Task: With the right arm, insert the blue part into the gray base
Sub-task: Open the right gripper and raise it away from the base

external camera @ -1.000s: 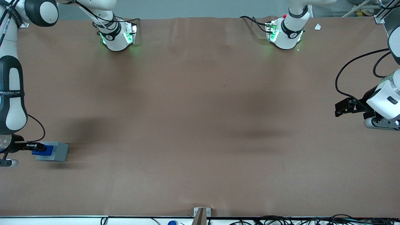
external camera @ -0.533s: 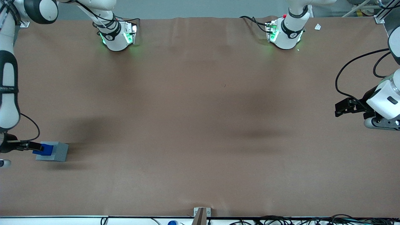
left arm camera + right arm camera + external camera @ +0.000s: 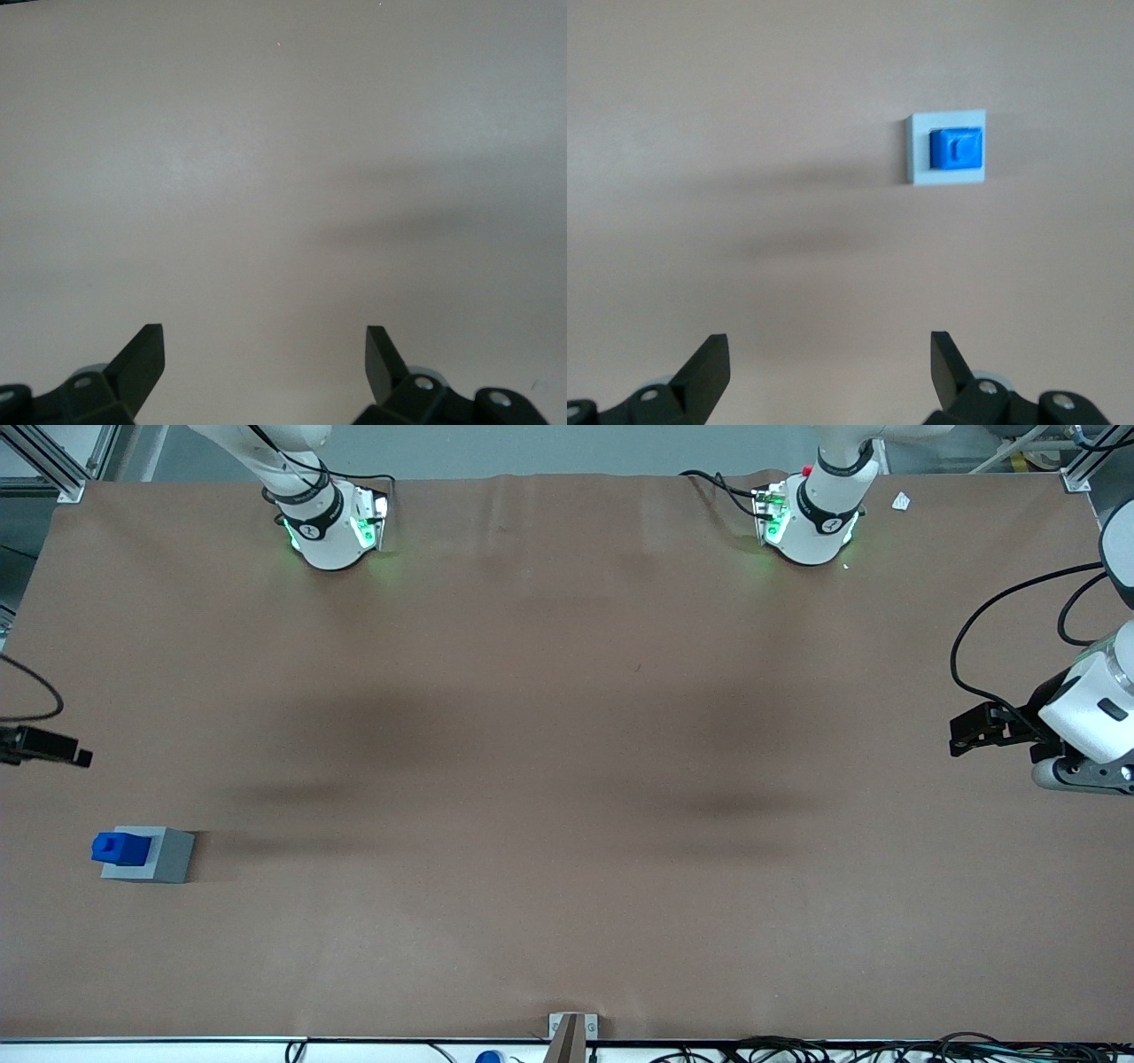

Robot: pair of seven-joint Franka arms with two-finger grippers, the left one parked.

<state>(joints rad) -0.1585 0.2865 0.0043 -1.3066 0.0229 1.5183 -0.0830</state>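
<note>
- Blue part (image 3: 120, 848) sits in gray base (image 3: 149, 855) on the surface (image 3: 567, 779), toward the working arm's end.
- Gripper (image 3: 830, 367) open, empty, well apart from the base.
- Risk: part possibly not fully seated; any knock could unseat it.
- Right wrist view shows the part centred in the socket; front view shows it standing proud.

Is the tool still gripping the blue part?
No: the tool is open and clear of the blue part, which sits in the gray base.
</note>
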